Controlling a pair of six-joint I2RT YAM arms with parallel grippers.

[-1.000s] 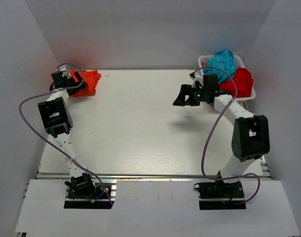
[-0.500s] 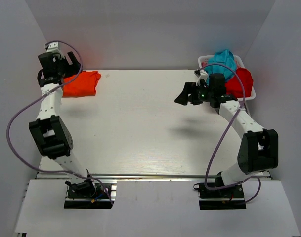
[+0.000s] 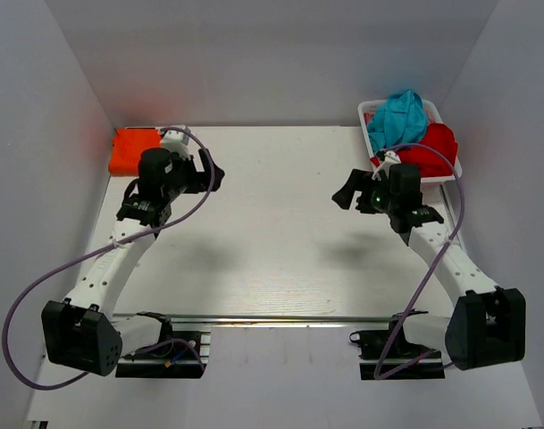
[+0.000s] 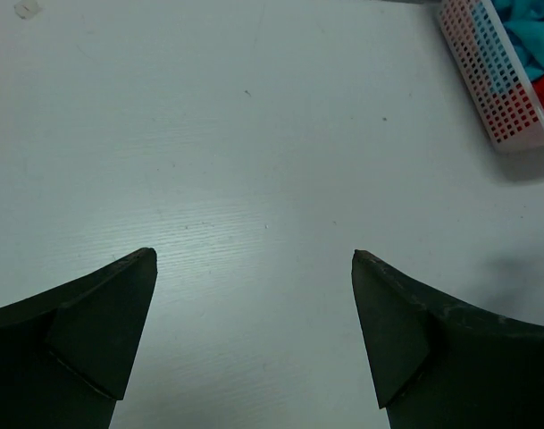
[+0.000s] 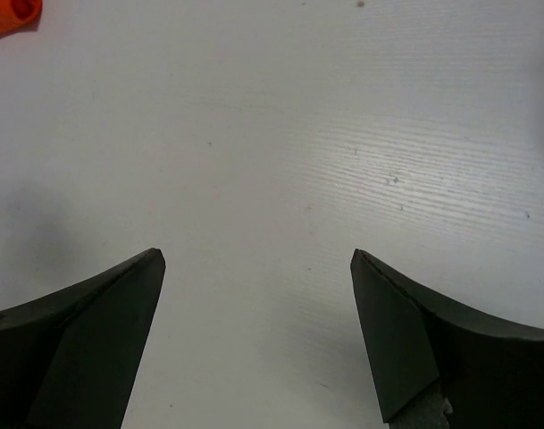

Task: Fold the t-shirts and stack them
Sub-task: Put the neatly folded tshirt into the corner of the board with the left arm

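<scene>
Orange-red t-shirt lies folded, long axis running left to right.

The left fingers are swinging away from the orange shirt toward the middle of the counter, while the right fingers are drawing back from the basket, seemingly toward the near edge.

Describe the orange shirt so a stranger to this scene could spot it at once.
On the white table, go to the far left corner, by the back wall. The orange-red t-shirt lies flat there, the only shirt outside the white basket, where the teal-blue t-shirt and the red t-shirt are heaped.
</scene>
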